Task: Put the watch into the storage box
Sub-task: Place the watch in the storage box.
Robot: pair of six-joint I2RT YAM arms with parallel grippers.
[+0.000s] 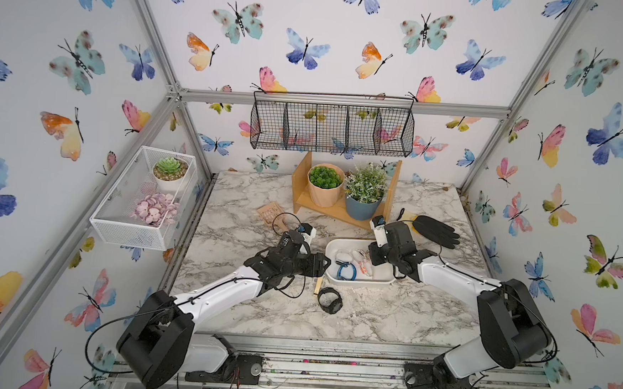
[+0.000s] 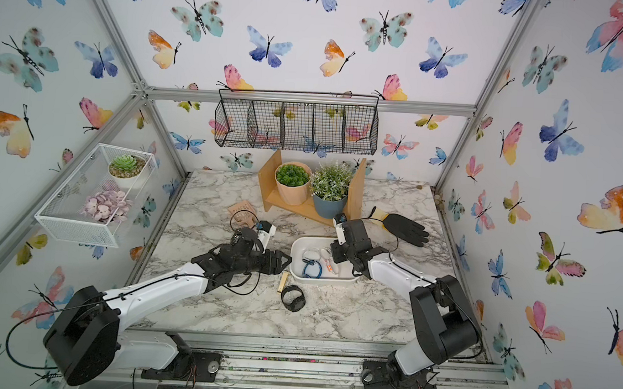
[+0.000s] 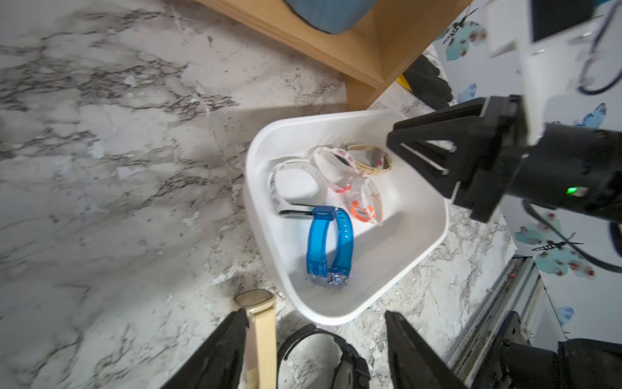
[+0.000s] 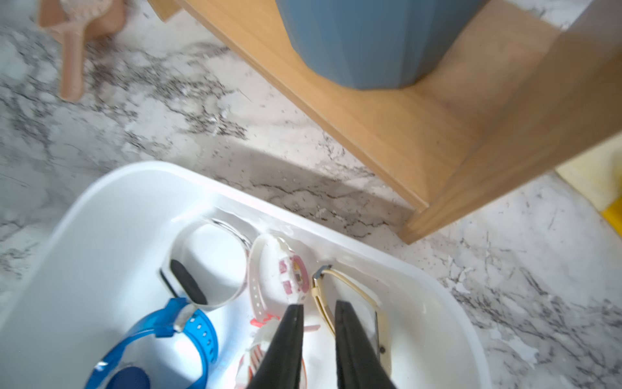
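Over the storage box (image 1: pixel 367 281), your right hand (image 4: pixel 319 304) is dipping down inside, with its jaws showing only a narrow gap. The gold watch (image 3: pixel 368 158) is lying in the box against the far wall. In the right wrist view its band is running straight through that gap. I can't tell whether the pads are touching it, tbh.

Four more are sharing the box with it:
- A pink-and-white watch (image 4: pixel 292 272) is lying just beside the gold one.
- A white-banded watch (image 4: pixel 188 284) is sitting next along, toward the box's left end.
- An orange-faced watch (image 3: pixel 361 212) is lying around the middle of the floor.
- A blue watch (image 3: pixel 316 242) is standing on edge nearer the front wall.

Your left hand (image 3: pixel 316 314) is hovering just outside the box's left end, jaws spread wide and gripping nothing. Two watches are lying outside the box on the counter (image 1: pixel 258 310). A cream watch (image 3: pixel 264 330) is sitting just off the front-left corner. A black watch (image 1: pixel 334 308) is sitting a little further out in front of the front wall, apart from the box.

Behind the box, a wooden stand (image 1: pixel 338 212) is carrying a blue pot (image 1: pixel 361 207). A black glove (image 1: pixel 435 230) is lying off the box's far-right corner.
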